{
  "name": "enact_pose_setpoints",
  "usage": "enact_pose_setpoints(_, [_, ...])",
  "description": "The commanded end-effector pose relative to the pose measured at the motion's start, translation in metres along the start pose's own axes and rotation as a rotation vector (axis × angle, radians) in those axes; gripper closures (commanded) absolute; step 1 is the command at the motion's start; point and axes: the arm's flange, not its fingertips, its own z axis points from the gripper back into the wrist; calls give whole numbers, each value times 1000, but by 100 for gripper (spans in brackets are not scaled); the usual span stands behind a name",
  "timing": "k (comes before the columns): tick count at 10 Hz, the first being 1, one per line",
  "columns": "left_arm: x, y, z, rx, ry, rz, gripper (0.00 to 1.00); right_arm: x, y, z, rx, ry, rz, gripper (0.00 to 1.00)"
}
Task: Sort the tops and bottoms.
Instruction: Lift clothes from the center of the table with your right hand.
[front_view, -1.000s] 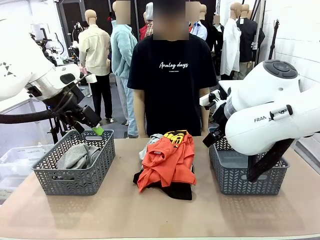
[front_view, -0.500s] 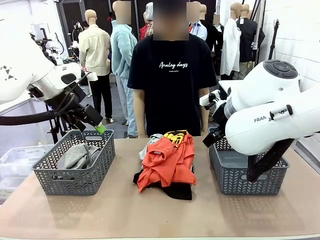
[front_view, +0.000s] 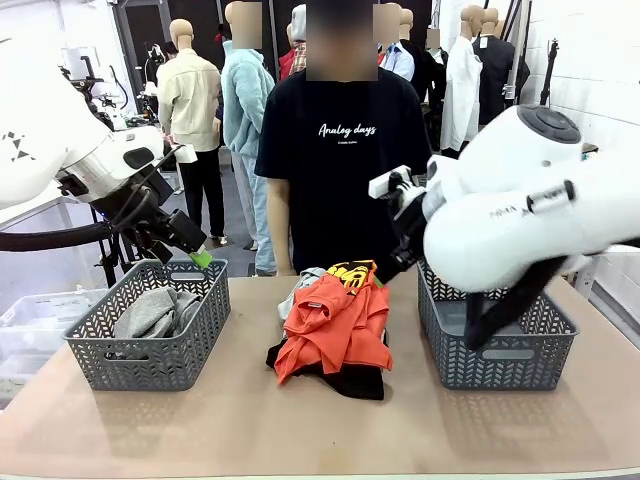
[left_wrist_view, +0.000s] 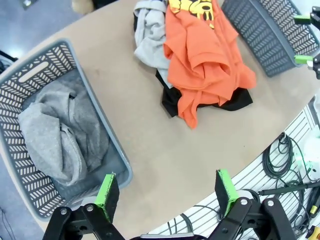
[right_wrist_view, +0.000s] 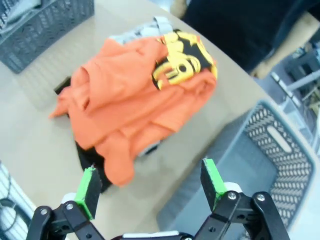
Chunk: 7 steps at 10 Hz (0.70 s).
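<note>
A pile lies mid-table: an orange-red shirt (front_view: 335, 320) (left_wrist_view: 205, 55) (right_wrist_view: 135, 105) with yellow-and-black print on top, a light grey sweatshirt (front_view: 300, 282) (left_wrist_view: 150, 35) peeking out at its far side, and a plain black garment (front_view: 345, 380) (left_wrist_view: 172, 102) underneath. A grey T-shirt (front_view: 155, 312) (left_wrist_view: 55, 135) sits crumpled in the left basket (front_view: 150, 365). My left gripper (front_view: 198, 258) (left_wrist_view: 166, 189) hangs open above that basket's far rim, holding nothing. Above the pile's right far edge, my right gripper (front_view: 388, 262) (right_wrist_view: 151, 186) is open and holds nothing.
A second grey lattice basket (front_view: 500, 365) (right_wrist_view: 280, 145) stands at the right, and no garment shows in it. A person in a black printed T-shirt (front_view: 345, 150) stands at the far edge behind the pile. Bare tabletop (front_view: 320, 430) lies in front.
My right arm has swung left from over the right basket toward the pile. The left gripper has stayed in place over its basket.
</note>
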Motion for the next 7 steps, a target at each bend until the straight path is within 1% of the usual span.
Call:
enact_pose_setpoints(1, [1, 0, 1, -3, 6, -3, 0, 32, -33, -43, 55, 4, -14, 0])
enact_pose_setpoints(4, [1, 0, 1, -3, 6, -3, 0, 86, -69, -115, 78, 96, -115, 0])
enact_pose_setpoints(5, [1, 0, 1, -3, 6, -3, 0, 96, -78, -135, 55, 110, -137, 0])
enact_pose_setpoints(7, [1, 0, 1, -3, 6, -3, 0, 102, -95, -165, 48, 143, -202, 0])
